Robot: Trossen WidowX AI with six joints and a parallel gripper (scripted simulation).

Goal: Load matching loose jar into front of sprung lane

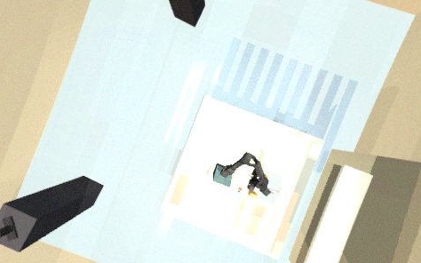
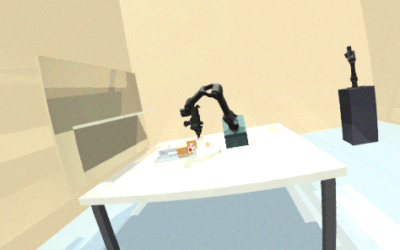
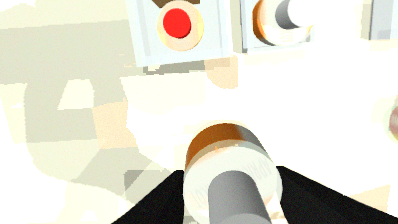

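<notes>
In the wrist view, nearest to you, the two black fingers of the gripper [image 3: 230, 200] rise from the lower corners and press in on either side of the loose jar [image 3: 227, 167], an amber-bodied jar with a pale collar and a grey cap; you have it pinched between the fingers. The jar is held up above the white table [image 3: 310, 100], apart from the lanes, with pale tan patches and grey shadow spread over the surface to its left. Farther on, at the upper edge of the same view, two pale blue lanes open toward you. The left lane [image 3: 145, 45] holds a red-capped jar [image 3: 179, 22] with a cream rim. The right lane [image 3: 247, 35] holds the matching jar [image 3: 282, 17], amber with a grey cap, like the one you grip. Whether that jar touches a pusher plate cannot be told from this angle. In the exterior view, the arm [image 2: 208, 99] arches from its teal base block [image 2: 236, 133] down to the lane fixture [image 2: 170, 154] near the table's far left side. Beyond the table, a dark pedestal [image 2: 358, 114] carries another robot arm [image 2: 351, 67]. In the top view, the arm [image 1: 245, 166] and its base sit near the table's middle.
</notes>
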